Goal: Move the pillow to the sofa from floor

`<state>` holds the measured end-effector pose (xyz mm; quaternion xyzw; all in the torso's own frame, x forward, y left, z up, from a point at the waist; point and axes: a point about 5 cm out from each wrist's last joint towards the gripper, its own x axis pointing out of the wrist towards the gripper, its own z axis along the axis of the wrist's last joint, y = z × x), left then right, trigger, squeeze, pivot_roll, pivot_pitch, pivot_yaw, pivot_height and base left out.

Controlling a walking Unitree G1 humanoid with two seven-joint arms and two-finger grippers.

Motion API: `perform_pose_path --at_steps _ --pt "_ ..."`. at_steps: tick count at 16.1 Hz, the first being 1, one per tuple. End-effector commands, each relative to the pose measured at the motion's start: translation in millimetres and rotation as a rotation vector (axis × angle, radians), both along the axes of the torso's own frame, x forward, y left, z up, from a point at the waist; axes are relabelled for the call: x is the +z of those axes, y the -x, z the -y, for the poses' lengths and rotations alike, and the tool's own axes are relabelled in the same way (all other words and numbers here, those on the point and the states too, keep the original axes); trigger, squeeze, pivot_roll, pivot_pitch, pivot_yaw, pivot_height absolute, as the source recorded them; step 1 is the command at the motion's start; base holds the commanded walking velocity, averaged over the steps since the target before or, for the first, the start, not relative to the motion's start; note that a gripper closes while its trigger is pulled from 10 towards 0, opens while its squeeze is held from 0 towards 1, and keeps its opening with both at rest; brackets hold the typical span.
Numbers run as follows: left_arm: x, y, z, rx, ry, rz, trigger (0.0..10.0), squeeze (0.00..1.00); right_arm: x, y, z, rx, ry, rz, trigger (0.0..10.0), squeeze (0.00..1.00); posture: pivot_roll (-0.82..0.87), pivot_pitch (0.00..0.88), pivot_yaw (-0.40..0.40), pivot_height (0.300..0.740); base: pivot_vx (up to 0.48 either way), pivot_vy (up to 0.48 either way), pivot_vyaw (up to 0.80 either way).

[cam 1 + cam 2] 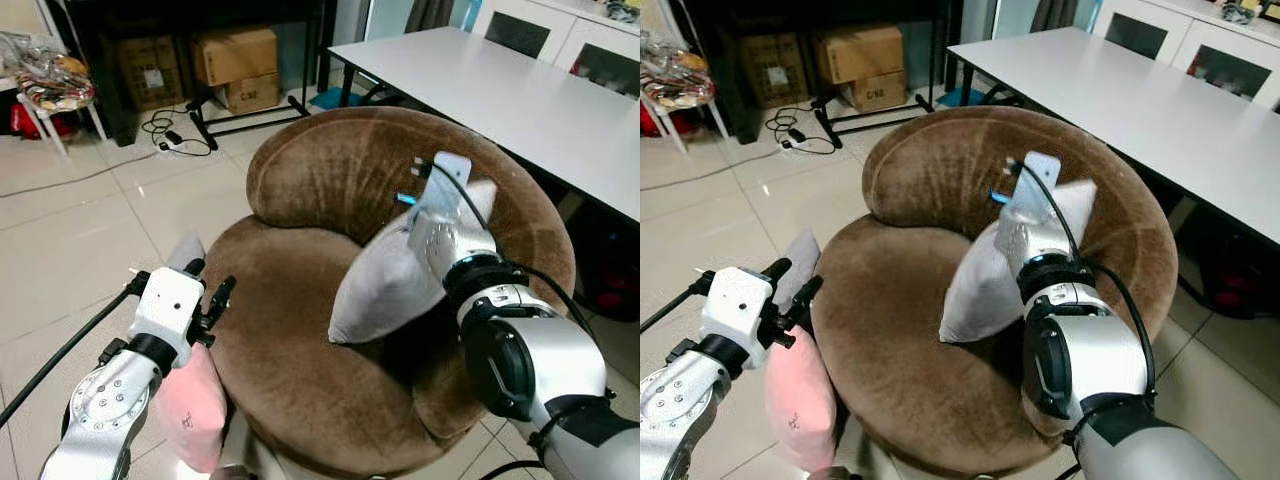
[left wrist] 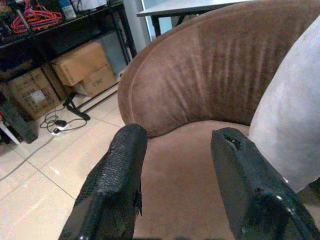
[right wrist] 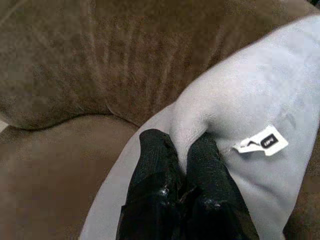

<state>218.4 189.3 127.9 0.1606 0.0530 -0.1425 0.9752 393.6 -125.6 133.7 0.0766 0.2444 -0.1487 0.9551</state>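
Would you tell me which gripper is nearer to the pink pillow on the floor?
Left. The left gripper hovers open just above the pink pillow beside the sofa. The right gripper is over the seat, shut on the grey pillow.

Ahead, in the middle: sofa (image 1: 330,330). On its seat, leaning against the backrest toward the right: grey pillow (image 1: 385,280), pinched by right gripper (image 3: 182,150). At the left front edge of the sofa: left gripper (image 2: 177,175), fingers apart, nothing between them. Just below it, beside the sofa: pink pillow (image 1: 195,405). Behind the sofa to the right: table (image 1: 520,90). Far behind to the left: cardboard boxes (image 1: 235,65) under a shelf, with cables (image 1: 170,135) on the floor (image 1: 60,230) before them.
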Motion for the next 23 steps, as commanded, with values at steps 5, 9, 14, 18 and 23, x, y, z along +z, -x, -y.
perform_pose_path --at_steps 5,9,14,18,23 --pt "3.4 -2.0 1.8 -0.008 -0.01 0.016 10.0 0.0 25.3 -12.5 -14.9 0.24 0.021 0.176 10.0 0.53 0.09 0.0 -0.085 0.74 0.0 0.0 0.0" --pt "4.9 -2.6 0.5 0.01 -0.015 0.032 10.0 0.0 36.7 -17.3 -1.4 0.218 0.04 0.249 10.0 1.0 0.1 0.0 -0.097 0.74 0.0 0.0 0.0" --pt "5.2 -2.6 -0.9 0.021 -0.023 0.041 10.0 0.0 52.4 -21.7 8.6 0.256 0.006 0.359 10.0 1.0 0.1 0.0 -0.102 0.74 0.0 0.0 0.0" --pt "2.8 -4.4 -3.8 0.132 0.041 0.063 10.0 0.0 41.6 -12.2 15.9 0.357 0.049 0.457 10.0 1.0 0.08 0.0 -0.098 0.74 0.0 0.0 0.0" --pt "-0.5 -1.6 -6.7 0.195 0.057 0.056 10.0 0.0 11.9 49.5 33.1 0.351 0.121 0.48 10.0 0.0 0.06 0.0 -0.094 0.74 0.0 0.0 0.0"
